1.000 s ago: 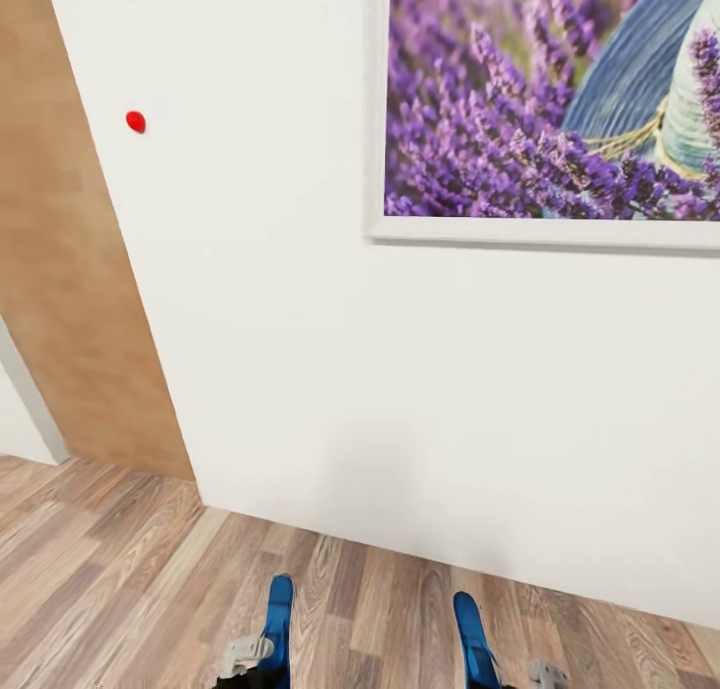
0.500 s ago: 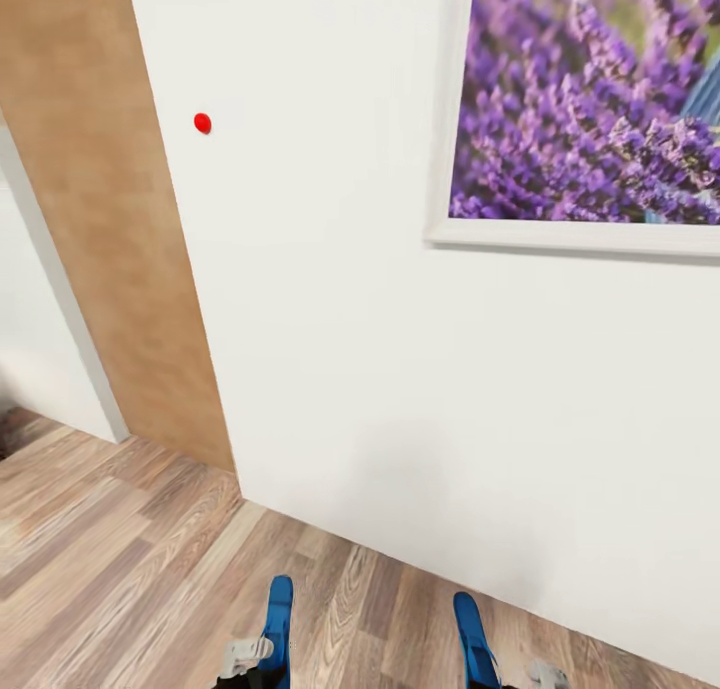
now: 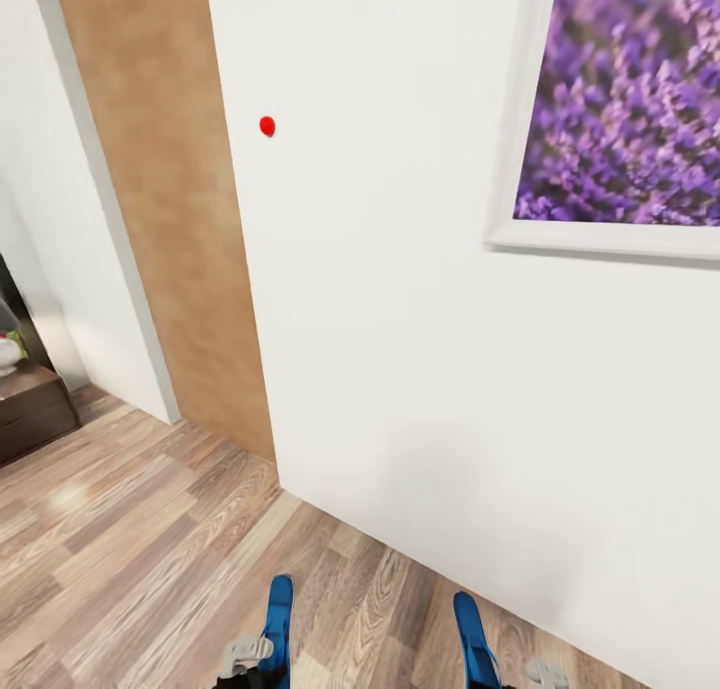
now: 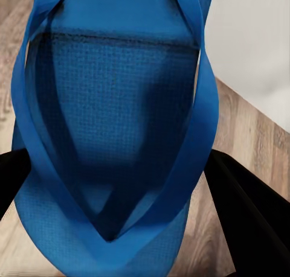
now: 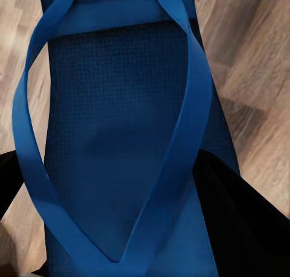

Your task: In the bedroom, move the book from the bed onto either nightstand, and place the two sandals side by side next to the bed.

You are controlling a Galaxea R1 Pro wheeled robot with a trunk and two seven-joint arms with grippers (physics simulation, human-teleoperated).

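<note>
Nearest the robot, at the head view's lower edge, the left gripper [image 3: 250, 664] carries 1 blue sandal [image 3: 278, 619] held out over the wood-plank floor [image 3: 130, 559]; from the left wrist, the same left sandal [image 4: 115, 138] lies strap side to the lens, straps converging between dark fingers [image 4: 254, 222] that flank it on both sides, so the jaws look clamped on it. The right gripper [image 3: 520, 677] carries the other sandal [image 3: 474, 639]; from its wrist camera that right sandal [image 5: 121, 138] sits likewise between black fingers [image 5: 241, 222], and that claw too reads as closed on it. Both sandals hang clear of the boards.

Beyond them a white wall [image 3: 400, 349] stands close ahead, with a small red dot [image 3: 267, 126] and a framed lavender picture [image 3: 630, 119]. Left of it is a tan wooden panel [image 3: 170, 209], and farther off, at the far left edge, a corner of a dark wooden cabinet [image 3: 30, 409].

The risk, as I judge it: the wall is near, and the 2 sandals project forward, so turning or advancing could knock their tips against it and twist them in the grip or pull 1 free.
</note>
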